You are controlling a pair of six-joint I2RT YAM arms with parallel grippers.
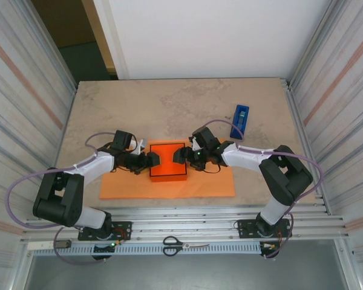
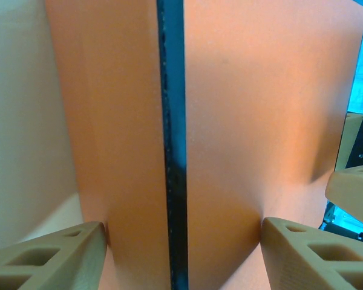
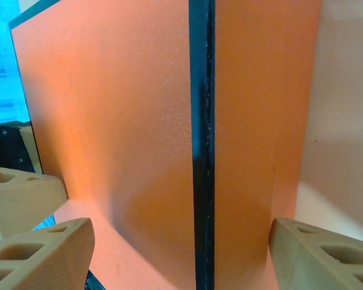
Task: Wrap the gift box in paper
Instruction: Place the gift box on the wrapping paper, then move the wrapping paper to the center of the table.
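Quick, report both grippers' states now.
Left gripper: open, astride the gift box's left edge, holding nothing.
Right gripper: open, astride its right edge, holding nothing.

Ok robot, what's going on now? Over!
Both open: left pincer at left edge of gift box, right pincer at its right edge. Box flat on paper, not yet wrapped. Nothing blocking; tape dispenser off to the side.

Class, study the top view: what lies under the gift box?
The paper lies under the gift box, spread flat on the table and showing to its left, right and near side. The part directly beneath the box is covered, so nothing more there can be seen.
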